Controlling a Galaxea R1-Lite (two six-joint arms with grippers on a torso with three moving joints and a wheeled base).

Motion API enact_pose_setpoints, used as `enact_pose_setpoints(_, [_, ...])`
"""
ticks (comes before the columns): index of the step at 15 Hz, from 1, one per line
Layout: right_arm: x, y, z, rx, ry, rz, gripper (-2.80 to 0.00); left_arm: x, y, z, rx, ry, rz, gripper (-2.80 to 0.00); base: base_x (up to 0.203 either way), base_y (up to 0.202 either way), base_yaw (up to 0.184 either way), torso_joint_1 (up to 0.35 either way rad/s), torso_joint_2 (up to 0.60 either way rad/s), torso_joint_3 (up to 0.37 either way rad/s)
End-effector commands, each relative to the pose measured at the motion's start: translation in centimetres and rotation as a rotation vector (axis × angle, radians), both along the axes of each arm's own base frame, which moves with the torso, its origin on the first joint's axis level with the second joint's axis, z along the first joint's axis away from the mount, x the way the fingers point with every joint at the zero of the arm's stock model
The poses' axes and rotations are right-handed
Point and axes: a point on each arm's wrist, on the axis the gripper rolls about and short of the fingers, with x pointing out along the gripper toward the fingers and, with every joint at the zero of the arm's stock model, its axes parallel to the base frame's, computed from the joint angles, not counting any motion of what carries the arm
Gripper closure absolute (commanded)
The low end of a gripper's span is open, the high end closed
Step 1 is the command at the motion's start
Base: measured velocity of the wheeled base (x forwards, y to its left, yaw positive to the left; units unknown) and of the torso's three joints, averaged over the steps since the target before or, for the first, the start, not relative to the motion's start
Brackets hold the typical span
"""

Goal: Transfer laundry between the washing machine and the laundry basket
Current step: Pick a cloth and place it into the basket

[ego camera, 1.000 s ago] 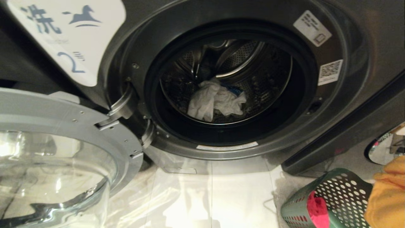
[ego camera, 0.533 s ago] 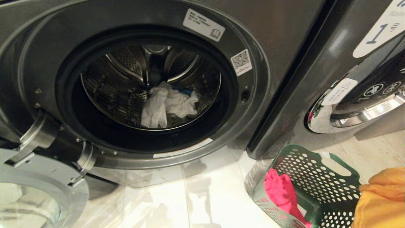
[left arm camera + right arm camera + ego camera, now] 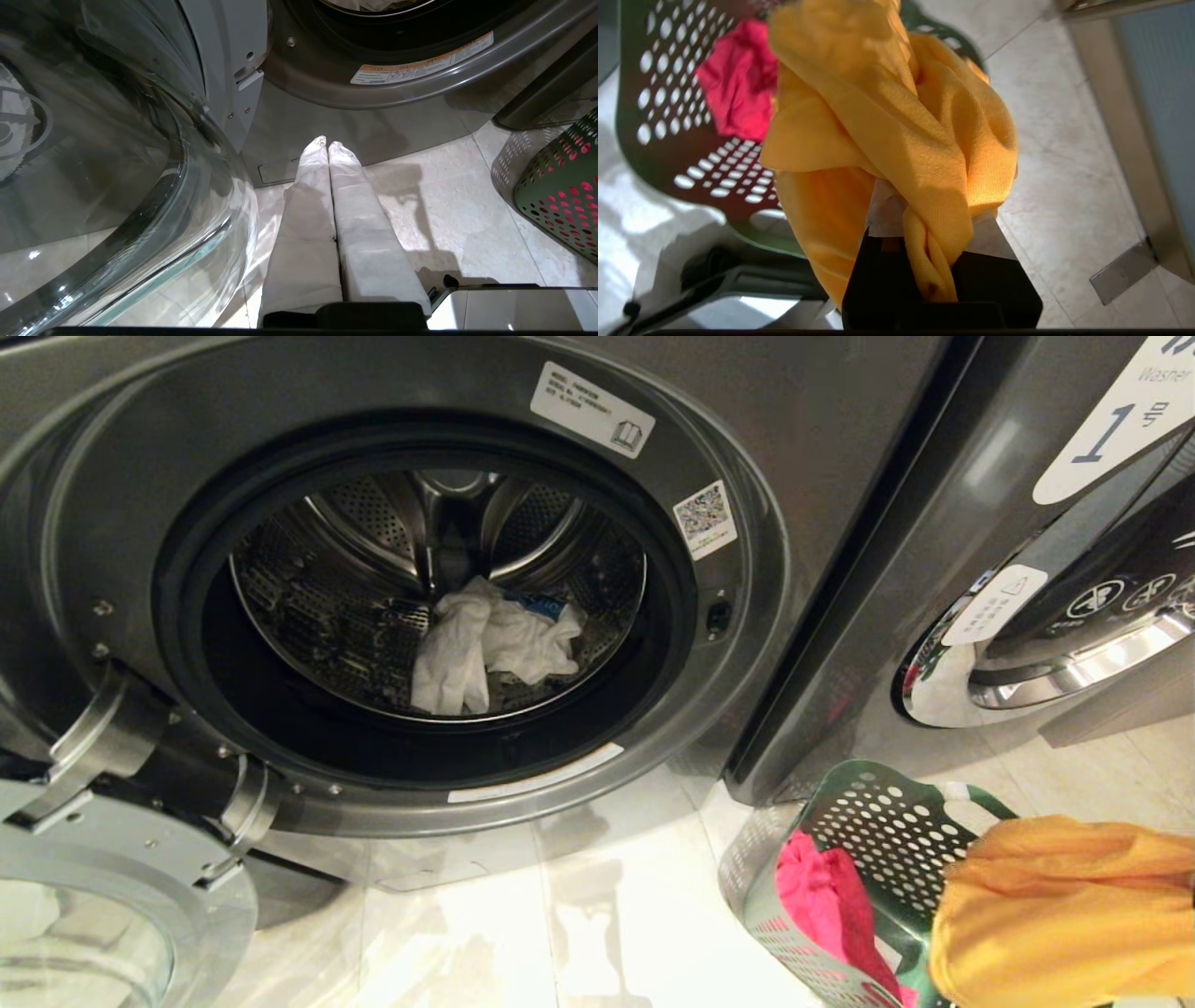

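Right claw (image 3: 920, 219), apparently clenched on the orange cloth (image 3: 1055, 905), has carried it further over the basket (image 3: 868, 812).

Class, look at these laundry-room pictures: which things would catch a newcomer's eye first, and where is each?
The bright orange cloth bunched in the right gripper stands out, hanging above the green perforated plastic basket on the floor. Next, the crumpled white laundry low inside the open grey washing machine's steel drum.
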Motion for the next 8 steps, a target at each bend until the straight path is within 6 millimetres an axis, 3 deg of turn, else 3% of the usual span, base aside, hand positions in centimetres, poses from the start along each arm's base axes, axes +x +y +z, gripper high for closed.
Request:
enact_pose_setpoints(1, [2.6,0.7,-2.3,0.033,0.123,0.065,0.0,0.0,0.0,0.0,0.0,0.002,0.0,0.0,0.0,0.0,0.0,0.0,0.0,0.0])
enact_pose_setpoints(3, [3.8,1.1,-3.7,0.033,0.105,0.099,0.0,0.0,0.0,0.0,0.0,0.002,0.0,0.0,0.0,0.0,0.0,0.0,0.0,0.0])
enact_pose_setpoints(4, [4.2,1.5,-4.4,0.027,0.082,0.12,-0.38,0.0,0.0,0.0,0.0,0.002,0.0,0.0,0.0,0.0,0.0,0.0,0.0,0.0])
enact_pose_setpoints(5, [4.6,1.9,-4.8,0.02,0.076,0.145,-2.8,0.0,0.0,0.0,0.0,0.002,0.0,0.0,0.0,0.0,0.0,0.0,0.0,0.0])
enact_pose_setpoints(8, [4.6,2.5,-4.4,0.009,0.064,0.189,-2.8,0.0,0.0,0.0,0.0,0.002,0.002,0.0,0.0,0.0,0.0,0.0,0.0,0.0])
